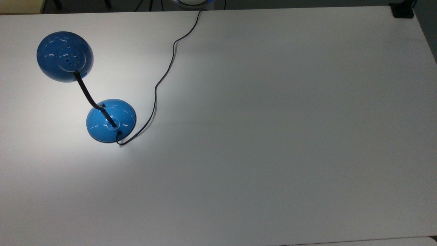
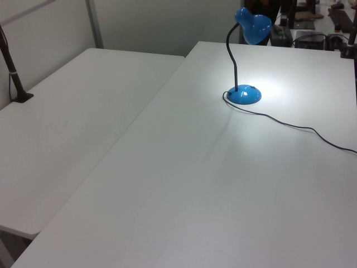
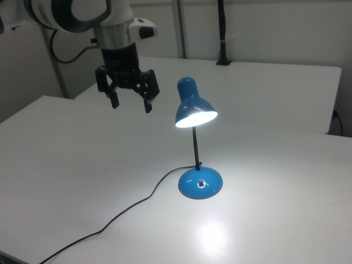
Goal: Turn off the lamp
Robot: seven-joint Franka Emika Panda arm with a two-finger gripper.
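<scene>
Overhead, tool (image 3: 130, 104) spread wide, apart from lit lamp (image 3: 196, 115) on table (image 3: 82, 165)

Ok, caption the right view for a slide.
Open gripper hovers above the table, apart from the lit blue lamp.

top view: straight down, close | left, right views: oblique, opposite sides | shared: lamp (image 1: 111, 120), table (image 1: 273, 136)
</scene>
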